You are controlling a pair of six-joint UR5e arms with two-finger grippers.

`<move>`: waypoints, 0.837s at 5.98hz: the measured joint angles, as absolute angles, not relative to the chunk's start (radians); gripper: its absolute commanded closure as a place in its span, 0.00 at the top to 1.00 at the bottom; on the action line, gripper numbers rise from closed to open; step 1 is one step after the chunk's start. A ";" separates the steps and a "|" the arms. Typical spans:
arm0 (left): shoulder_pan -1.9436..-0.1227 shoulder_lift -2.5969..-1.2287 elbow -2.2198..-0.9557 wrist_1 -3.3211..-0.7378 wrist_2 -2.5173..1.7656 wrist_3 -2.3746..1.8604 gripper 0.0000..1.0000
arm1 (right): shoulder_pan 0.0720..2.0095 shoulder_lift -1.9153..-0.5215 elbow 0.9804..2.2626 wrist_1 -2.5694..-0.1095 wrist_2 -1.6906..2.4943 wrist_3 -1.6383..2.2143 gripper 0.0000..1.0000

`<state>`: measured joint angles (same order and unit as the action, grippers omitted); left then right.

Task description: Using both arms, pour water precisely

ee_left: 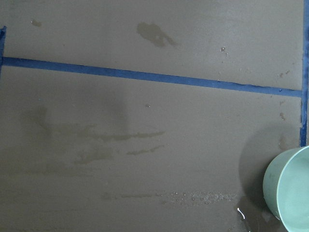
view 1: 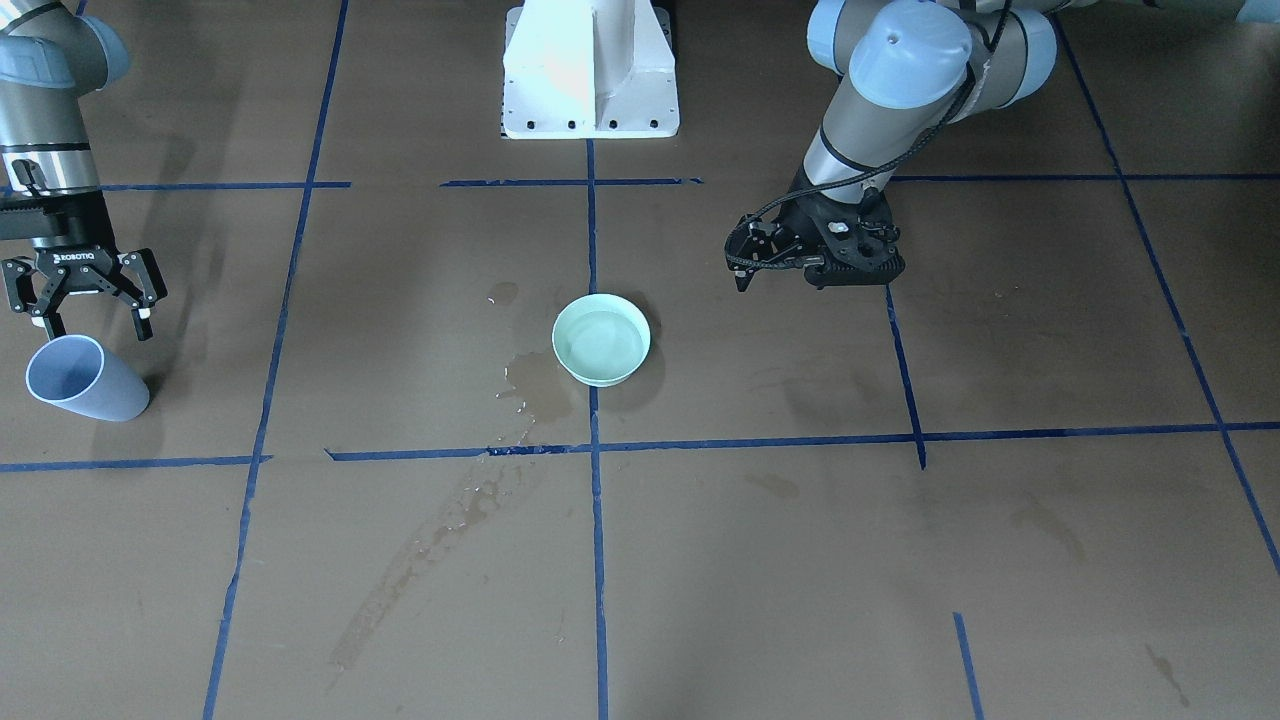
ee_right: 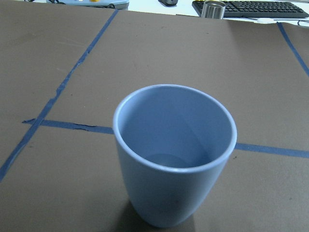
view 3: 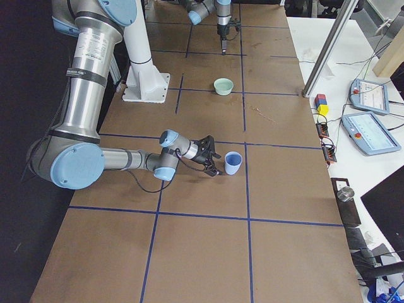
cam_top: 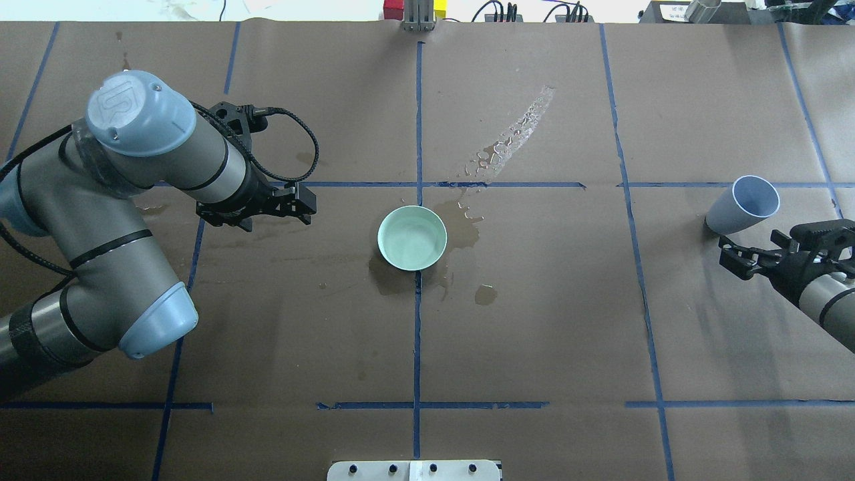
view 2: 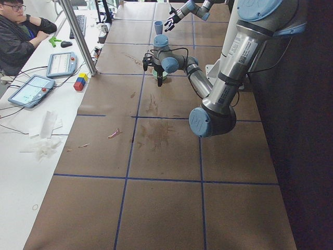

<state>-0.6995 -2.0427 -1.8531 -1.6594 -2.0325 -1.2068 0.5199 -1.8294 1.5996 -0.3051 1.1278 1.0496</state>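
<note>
The water (view 1: 600, 345) sits in the mint bowl (view 1: 602, 380) at the middle of the surface (view 1: 900, 560) (puddles (view 1: 540, 385) beside it suggest spillage). The blue cup (view 1: 85, 380) stands upright near the surface's right edge. The right gripper (view 1: 98, 322) holds its fingers spread just beside it, so we judge it about to grasp the cup. The left gripper (view 1: 800, 268) hovers near the bowl; its fingers are wide open.

Only clear one is ROBOTIQ in white on the right gripper (view 1: 98, 320). There's also a UR logo on the blue joint cap (cam_top: 137, 113) of the left arm (cam_top: 100, 267) — nothing else legible.
</note>
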 measured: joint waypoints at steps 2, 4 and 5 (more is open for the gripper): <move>-0.699 -2.042 -1.853 -1.660 -2.033 -1.207 1.00 | 0.519 -1.768 1.532 -0.290 1.087 1.038 0.99; -0.700 -2.042 -1.852 -1.660 -2.033 -1.206 1.00 | 0.522 -1.743 1.519 -0.282 1.074 1.028 1.00; -0.700 -2.042 -1.852 -1.660 -2.033 -1.206 1.00 | 0.528 -1.731 1.518 -0.280 1.062 1.017 1.00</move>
<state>-0.6995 -2.0417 -1.8517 -1.6598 -2.0325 -1.2057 0.5279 -1.7313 1.5183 -0.2804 1.0623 1.0171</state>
